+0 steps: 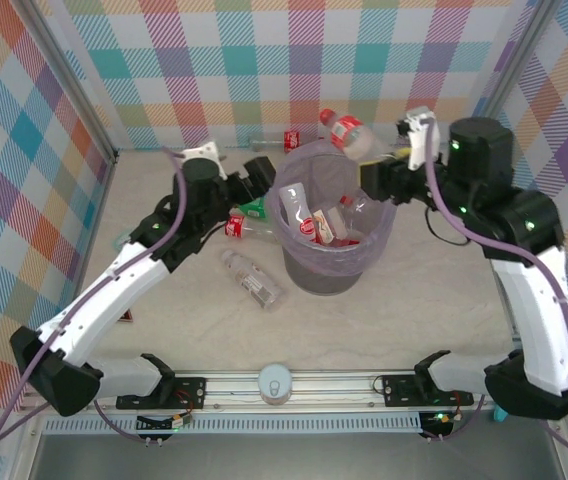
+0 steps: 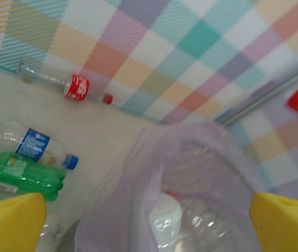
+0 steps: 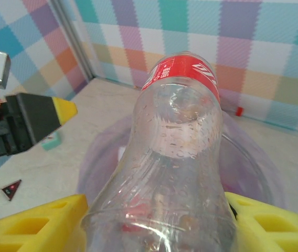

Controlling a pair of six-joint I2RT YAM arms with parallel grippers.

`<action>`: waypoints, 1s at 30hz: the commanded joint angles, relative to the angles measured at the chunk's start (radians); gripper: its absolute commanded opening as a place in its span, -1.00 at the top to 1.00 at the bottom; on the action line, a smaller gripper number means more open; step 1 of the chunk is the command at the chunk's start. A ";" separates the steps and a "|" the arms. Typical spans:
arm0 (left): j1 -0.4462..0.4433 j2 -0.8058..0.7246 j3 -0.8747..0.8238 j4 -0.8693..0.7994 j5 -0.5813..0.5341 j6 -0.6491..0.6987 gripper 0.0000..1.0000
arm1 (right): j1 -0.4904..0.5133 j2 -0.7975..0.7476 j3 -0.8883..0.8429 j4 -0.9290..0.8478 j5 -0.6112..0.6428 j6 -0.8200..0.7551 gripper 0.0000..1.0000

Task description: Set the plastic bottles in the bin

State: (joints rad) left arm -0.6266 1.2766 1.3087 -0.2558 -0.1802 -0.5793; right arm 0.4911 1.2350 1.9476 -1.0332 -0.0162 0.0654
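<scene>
The right pincer point(image 3: 157, 223) clamps a clear, rippled plastic bottle point(image 3: 183, 152) with a red label, tilted over the round, lavender-lined bin point(image 1: 292, 243) just below it. The left pincer point(image 2: 149, 223) gapes wide beside the rim, the left arm point(image 1: 134, 265) stretched forward. To its left, its wrist view shows a green bottle point(image 2: 23, 176) and a blue-labelled bottle point(image 2: 33, 144) lying flat.

My right wrist feed cuts the clear bottle point(image 3: 180, 157) off at its bottom edge; left wrist's left edge crops the green bottle point(image 2: 23, 176)

White script on the red label point(image 3: 183, 73) of the clear bottle point(image 3: 175, 157) is unreadable.
</scene>
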 commanded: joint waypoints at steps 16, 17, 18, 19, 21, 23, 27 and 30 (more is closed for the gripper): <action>-0.040 0.084 0.014 0.023 -0.043 0.252 -0.84 | -0.020 0.175 0.359 -0.572 -0.056 0.047 0.36; -0.041 0.087 0.014 0.026 -0.038 0.253 -0.83 | -0.020 0.180 0.370 -0.582 -0.058 0.048 0.38; -0.041 0.089 0.015 0.027 -0.034 0.255 -0.82 | -0.020 0.180 0.375 -0.589 -0.056 0.050 0.40; -0.041 0.092 0.014 0.030 -0.030 0.254 -0.82 | -0.019 0.181 0.377 -0.590 -0.051 0.050 0.40; -0.041 0.098 0.017 0.035 -0.021 0.255 -0.80 | -0.020 0.176 0.365 -0.583 -0.039 0.044 0.44; -0.041 0.102 0.024 0.029 -0.015 0.254 -0.79 | -0.022 0.181 0.357 -0.581 -0.048 0.040 0.47; -0.041 0.099 0.024 0.020 -0.020 0.255 -0.77 | -0.022 0.204 0.335 -0.576 -0.093 0.028 0.47; -0.041 0.102 0.026 0.014 -0.019 0.253 -0.76 | -0.028 0.216 0.300 -0.557 -0.116 0.004 0.47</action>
State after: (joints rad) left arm -0.6598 1.3735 1.3087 -0.2573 -0.2028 -0.3431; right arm 0.4747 1.4330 2.2723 -1.5940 -0.0910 0.0898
